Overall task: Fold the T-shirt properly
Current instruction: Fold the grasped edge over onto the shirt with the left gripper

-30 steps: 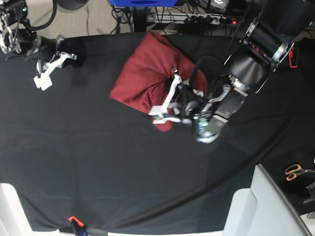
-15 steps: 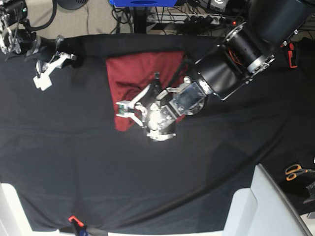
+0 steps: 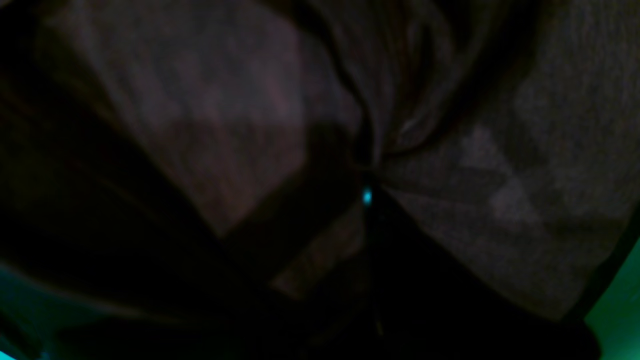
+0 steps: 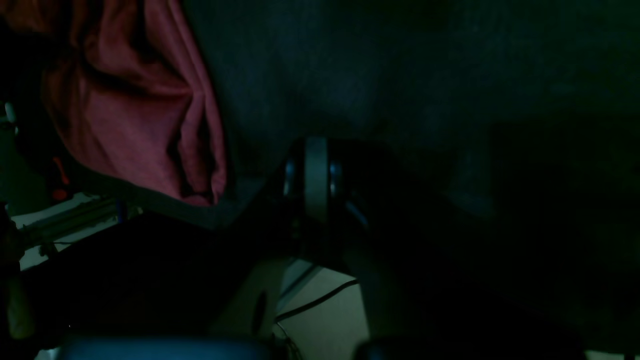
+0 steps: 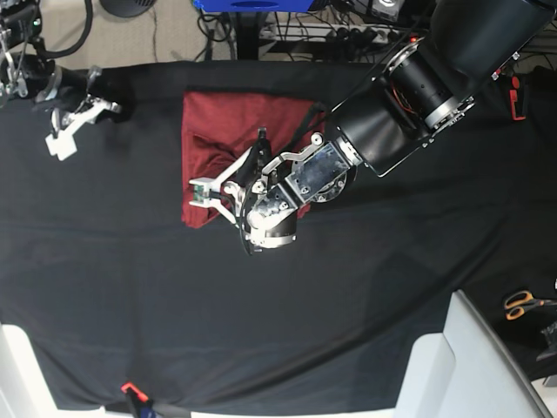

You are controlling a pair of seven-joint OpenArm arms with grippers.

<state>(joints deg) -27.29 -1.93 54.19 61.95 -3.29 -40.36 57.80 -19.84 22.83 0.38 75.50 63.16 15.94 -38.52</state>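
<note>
The maroon T-shirt (image 5: 228, 131) lies as a folded, roughly rectangular bundle on the black cloth at the back middle of the base view. My left gripper (image 5: 201, 189) reaches over its left part, shut on a pinch of the T-shirt; in the left wrist view the T-shirt (image 3: 240, 115) fills the dark frame, its creases running together at the grip. My right gripper (image 5: 63, 142) rests shut and empty at the far left, apart from the shirt. In the right wrist view its fingers (image 4: 315, 175) are pressed together, and the T-shirt (image 4: 135, 110) shows at the upper left.
A black cloth sheet (image 5: 261, 305) covers the table. Orange-handled scissors (image 5: 522, 303) lie at the right edge, next to a white panel (image 5: 474, 366) at the front right. A red clip (image 5: 130, 389) sits on the front edge. Cables and a blue object (image 5: 252, 4) are behind the table.
My left arm has swung left, drawing the shirt's fold over; the lumpy bundle now lies flatter and more rectangular. My right gripper has shifted slightly to the left.
</note>
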